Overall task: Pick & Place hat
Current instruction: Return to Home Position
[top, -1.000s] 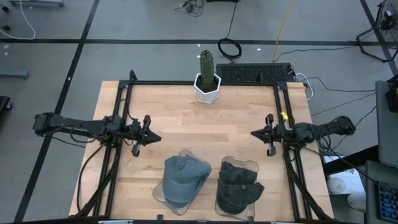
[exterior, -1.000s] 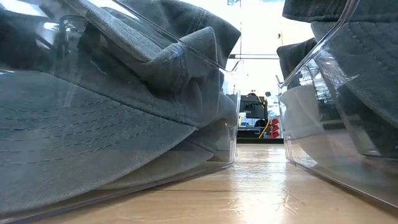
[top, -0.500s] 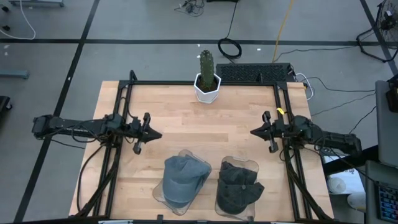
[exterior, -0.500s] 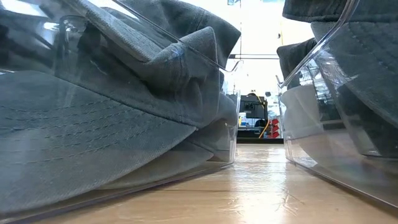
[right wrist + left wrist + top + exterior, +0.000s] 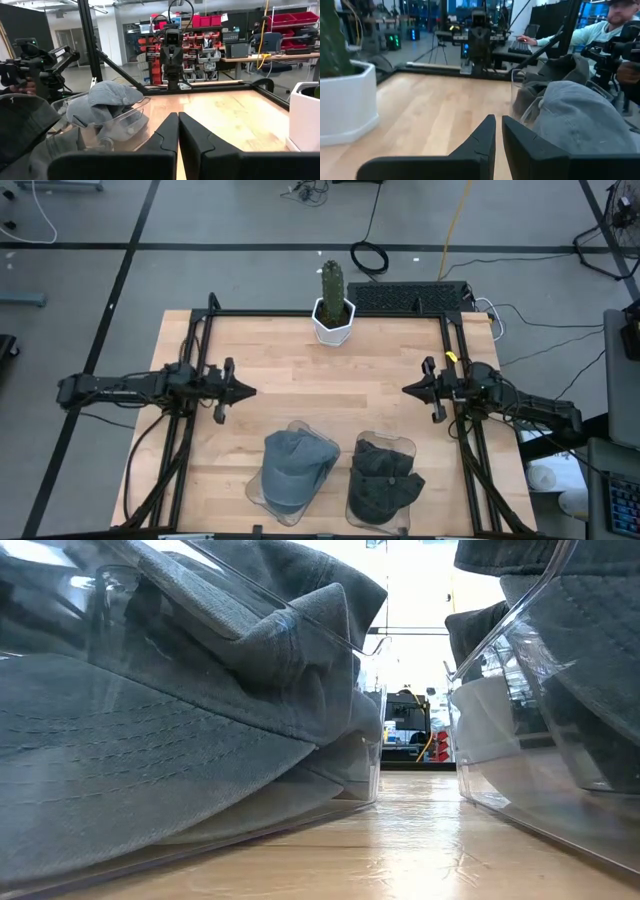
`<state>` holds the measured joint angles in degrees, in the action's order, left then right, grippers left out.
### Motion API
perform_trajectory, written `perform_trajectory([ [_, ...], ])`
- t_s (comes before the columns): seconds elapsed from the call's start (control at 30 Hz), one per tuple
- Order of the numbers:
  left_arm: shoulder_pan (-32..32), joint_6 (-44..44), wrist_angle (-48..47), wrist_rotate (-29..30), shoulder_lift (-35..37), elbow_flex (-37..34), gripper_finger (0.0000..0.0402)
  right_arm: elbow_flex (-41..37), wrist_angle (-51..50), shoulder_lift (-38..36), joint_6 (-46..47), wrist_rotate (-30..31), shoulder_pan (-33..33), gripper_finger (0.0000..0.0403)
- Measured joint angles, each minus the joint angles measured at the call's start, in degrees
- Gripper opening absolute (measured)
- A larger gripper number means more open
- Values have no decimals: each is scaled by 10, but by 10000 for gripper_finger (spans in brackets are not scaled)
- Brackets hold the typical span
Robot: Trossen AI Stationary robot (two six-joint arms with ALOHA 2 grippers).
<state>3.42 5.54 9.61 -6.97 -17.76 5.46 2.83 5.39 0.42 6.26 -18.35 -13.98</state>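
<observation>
Two hats lie in clear plastic tubs near the table's front edge. The blue-grey hat (image 5: 293,468) (image 5: 580,115) (image 5: 150,740) is on the left and the dark grey hat (image 5: 383,478) (image 5: 20,125) (image 5: 570,640) on the right. My left gripper (image 5: 250,392) (image 5: 498,121) hovers level at the table's left side, shut and holding nothing. It is farther from the front edge than the blue-grey hat. My right gripper (image 5: 405,391) (image 5: 178,116) hovers level at the right side, also shut with nothing in it. The two grippers point toward each other.
A white pot with a cactus (image 5: 333,315) (image 5: 345,100) stands at the middle of the far edge. A black frame (image 5: 200,330) runs along the table's sides. The middle of the wooden tabletop (image 5: 330,385) lies between the grippers. A person (image 5: 615,20) sits beyond the table's near edge.
My right arm has swung its rear part toward the near edge; the gripper has turned slightly toward the near edge, and its tip has stayed about where it was. My left gripper has turned from slanting toward the near edge to pointing straight right. The hats have not moved.
</observation>
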Motion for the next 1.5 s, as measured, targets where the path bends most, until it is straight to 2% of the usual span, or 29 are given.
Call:
perform_trajectory([
  [0.1, 6, -5, -54, 7, 49, 0, 37, 0, 0, -1, -6, 0, 0, 0],
  [0.23, 6, -5, -123, 47, 101, 0, 37, 0, 1, -1, -19, 0, 0, 0],
  [0.47, 6, -26, -174, 58, 143, -2, 37, 0, -7, -1, -38, 3, -4, 0],
  [0.53, 6, -29, -171, 74, 148, -16, 37, 0, -7, -1, -58, 9, -6, 0],
  [0.67, 6, -36, -133, 85, 147, -28, 37, 0, -14, 0, -59, 89, -7, 0],
  [0.73, 6, -35, -135, 85, 148, -28, 37, 0, -14, 0, -50, 109, -7, 0],
  [1.33, 6, -28, -126, 86, 131, -30, 37, 0, -30, 0, -24, 109, -7, 0],
  [1.5, 6, -28, -126, 86, 131, -30, 37, 0, -30, 0, 9, 109, -7, 0],
])
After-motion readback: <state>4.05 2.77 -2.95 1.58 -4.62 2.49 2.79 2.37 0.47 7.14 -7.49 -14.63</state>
